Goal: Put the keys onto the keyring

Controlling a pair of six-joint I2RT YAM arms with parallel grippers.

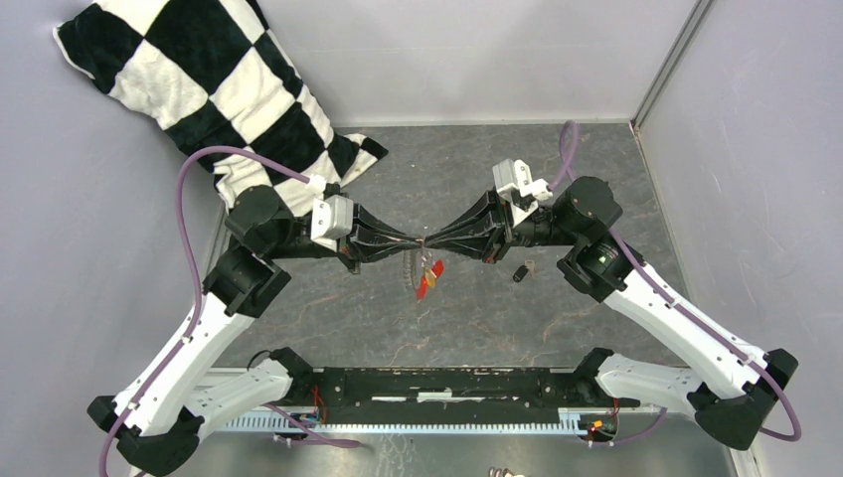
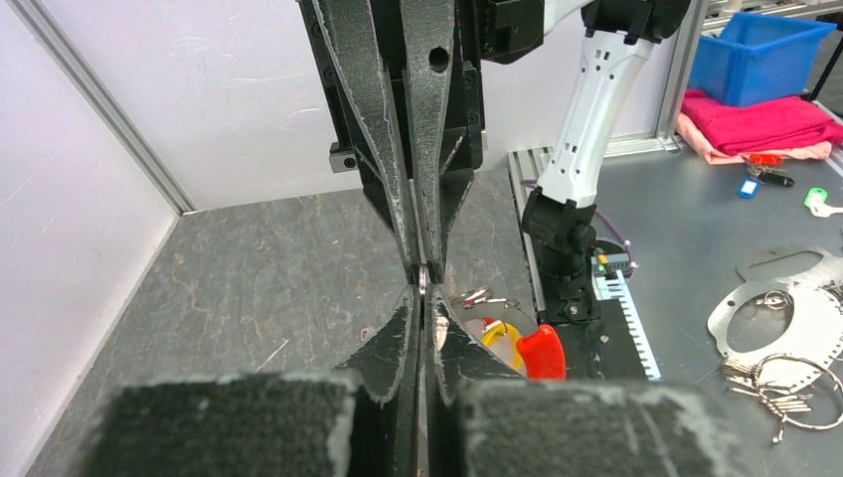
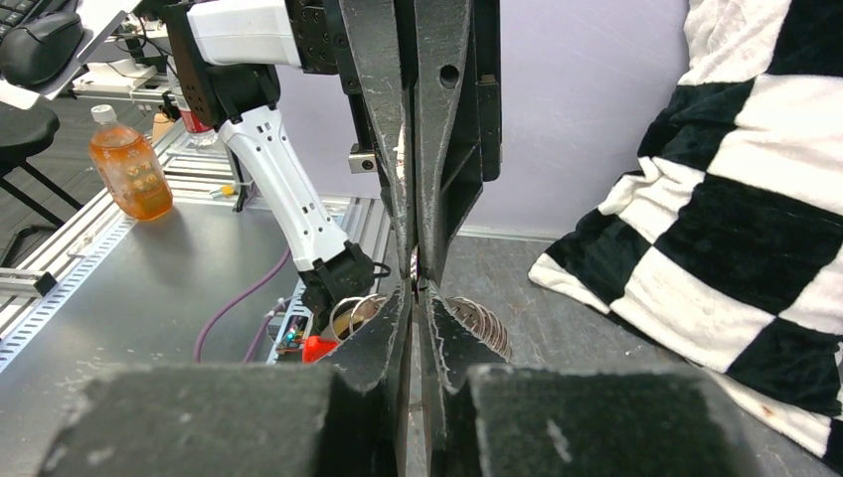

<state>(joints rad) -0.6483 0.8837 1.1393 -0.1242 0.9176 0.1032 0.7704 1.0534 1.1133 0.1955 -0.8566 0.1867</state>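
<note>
From above, the left pincer (image 1: pixel 417 241) and the right pincer (image 1: pixel 430 241) meet tip to tip over the middle of the grey stone-patterned table (image 1: pixel 418 328). Each is narrowed right down onto the thin grey wire keyring (image 1: pixel 421 249), which is little more than a glint between them. The red and yellow plastic-headed keys (image 1: pixel 428 277) hang from it just on the near side of the tips. A black-headed key with a short silvery blade (image 1: pixel 521 270) lies on the table near the right wrist, apart from the ring. A black-and-white chequered cushion (image 1: pixel 214 89) crowds the far left corner. The table lies open beyond the tips as far as the pale wall, and nearer than them as far as the black rail.

The left wrist camera shows its own fingers (image 2: pixel 398 338) pressed together, with a sliver of wire at their ends. The right arm's fingers come down to the same spot. The red and yellow key heads peep out behind, partly hidden.

At the right wrist its own fingers (image 3: pixel 383 328) are likewise closed. Silvery wire curves show on either side of them, mostly blocked, and the nip itself is too thin to make out. The cushion is cut off at the right edge.
</note>
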